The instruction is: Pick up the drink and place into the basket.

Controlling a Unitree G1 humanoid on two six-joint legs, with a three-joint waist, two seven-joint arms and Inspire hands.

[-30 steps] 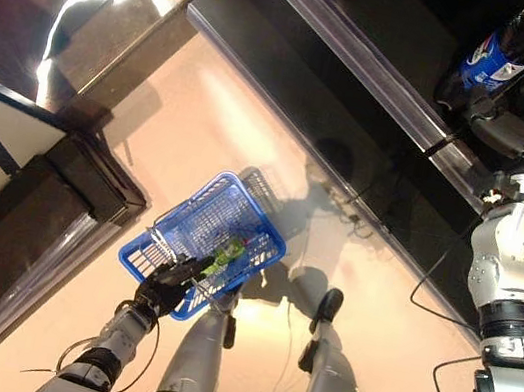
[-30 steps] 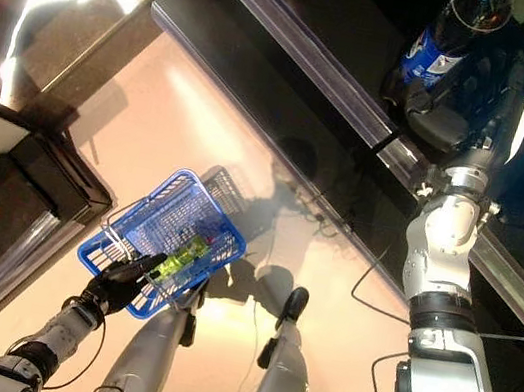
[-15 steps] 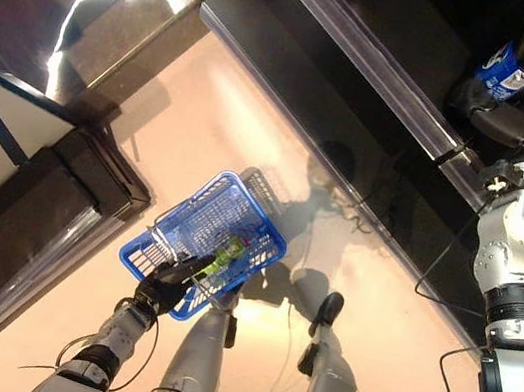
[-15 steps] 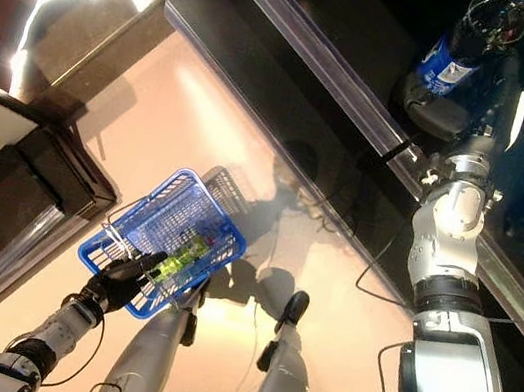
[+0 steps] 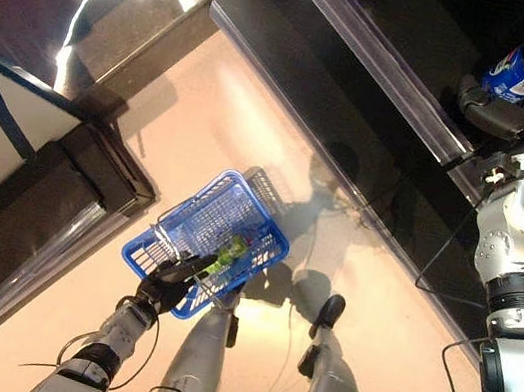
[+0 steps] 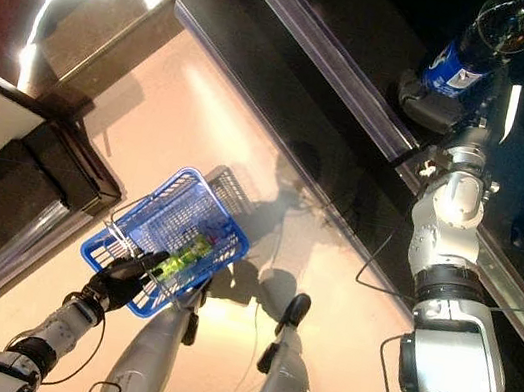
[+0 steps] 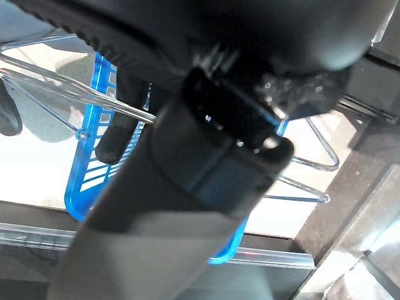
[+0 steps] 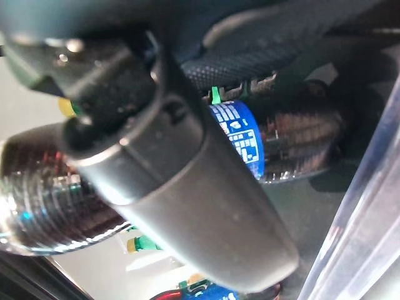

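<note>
Dark cola bottle with blue label (image 6: 467,52) stands on the black glossy shelf (image 6: 370,43) at upper right, well apart from the basket. Right hand (image 6: 439,101) has fingers and thumb open beside the bottle's lower body. Blue plastic wire-handled basket (image 6: 170,231) hangs low over the pale floor (image 5: 245,122); a green packet (image 5: 228,251) lies inside. Left hand (image 5: 169,281) is curled round the basket's wire handle.

Head eyes down; wrist cameras close
</note>
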